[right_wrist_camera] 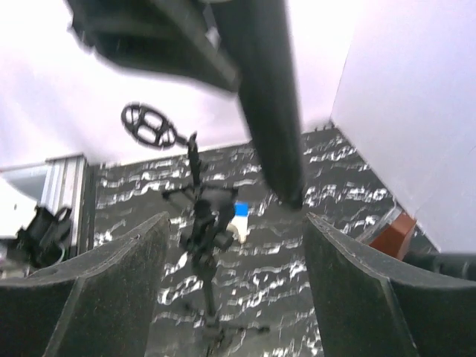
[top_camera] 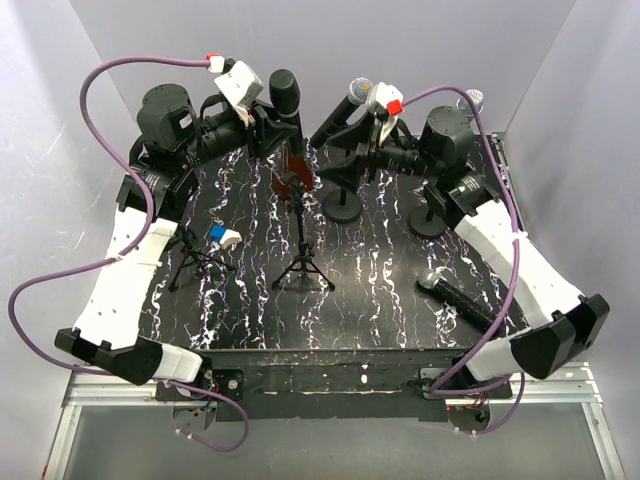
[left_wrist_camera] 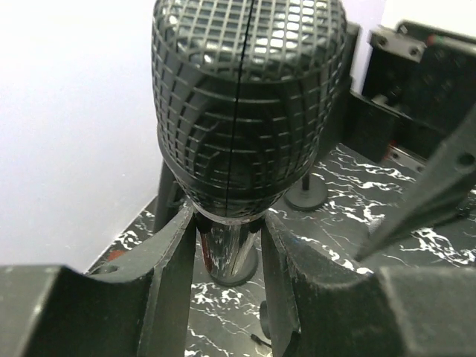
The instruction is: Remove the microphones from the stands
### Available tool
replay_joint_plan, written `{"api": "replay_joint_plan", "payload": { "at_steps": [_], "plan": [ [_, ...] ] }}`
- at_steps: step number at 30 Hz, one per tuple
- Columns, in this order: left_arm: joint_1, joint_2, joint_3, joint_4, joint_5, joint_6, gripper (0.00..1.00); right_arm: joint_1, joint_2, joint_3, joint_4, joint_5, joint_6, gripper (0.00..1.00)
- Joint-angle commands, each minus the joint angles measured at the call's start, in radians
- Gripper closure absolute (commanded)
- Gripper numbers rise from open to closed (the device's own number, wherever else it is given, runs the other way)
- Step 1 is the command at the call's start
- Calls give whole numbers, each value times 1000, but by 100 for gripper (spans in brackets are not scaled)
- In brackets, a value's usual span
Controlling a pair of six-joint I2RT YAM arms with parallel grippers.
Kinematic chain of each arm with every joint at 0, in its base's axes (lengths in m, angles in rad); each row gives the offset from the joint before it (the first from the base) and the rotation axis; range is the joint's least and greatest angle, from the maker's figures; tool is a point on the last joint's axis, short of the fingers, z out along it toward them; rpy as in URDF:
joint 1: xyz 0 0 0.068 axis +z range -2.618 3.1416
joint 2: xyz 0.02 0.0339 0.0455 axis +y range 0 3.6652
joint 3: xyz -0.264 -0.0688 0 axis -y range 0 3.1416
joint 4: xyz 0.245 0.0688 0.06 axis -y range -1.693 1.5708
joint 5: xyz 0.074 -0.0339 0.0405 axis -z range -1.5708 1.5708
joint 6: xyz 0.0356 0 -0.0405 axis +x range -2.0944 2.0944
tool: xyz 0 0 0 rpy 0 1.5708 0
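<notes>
1. The left arm point(top_camera: 125, 265) and right arm point(top_camera: 525, 265) each wear smooth white shells on the long lower link, capped by black wedge-shaped joints at the base.
2. Further out the links turn all black, with a fat round motor housing point(top_camera: 168, 112) on each arm.
3. A purple cable point(top_camera: 160, 60) runs loosely beside each arm and ends in a red plug point(top_camera: 212, 60).
4. That plug enters a small white camera box point(top_camera: 238, 82) on each wrist.
5. The left claw point(left_wrist_camera: 227, 223) and right claw point(right_wrist_camera: 236, 223) have thick matte-black fingers point(right_wrist_camera: 119, 290) with a grainy surface.
6. Thin purple wires point(top_camera: 243, 420) trail under both bases.
</notes>
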Motion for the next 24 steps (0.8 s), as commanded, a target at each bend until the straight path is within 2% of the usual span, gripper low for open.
{"api": "replay_joint_plan", "payload": {
  "at_steps": [1, 9, 15, 17, 21, 23, 24],
  "plan": [
    [0, 4, 45, -4, 81, -35, 100, 2, 91, 96, 185, 49, 128, 22],
    [0, 12, 54, -29, 90, -43, 100, 35, 223, 234, 253, 37, 152, 24],
    [0, 4, 47, -26, 82, -52, 100, 48, 260, 260, 283, 26, 149, 28],
    [0, 3, 44, -26, 79, -54, 100, 54, 265, 268, 288, 21, 148, 34],
    [2, 6, 38, -23, 84, -54, 100, 54, 265, 275, 293, 12, 148, 62],
    [0, 4, 32, -11, 81, -58, 100, 54, 257, 271, 293, 20, 149, 72],
    [0, 1, 22, 3, 67, -64, 95, 54, 253, 268, 291, 30, 146, 76]
  ]
}}
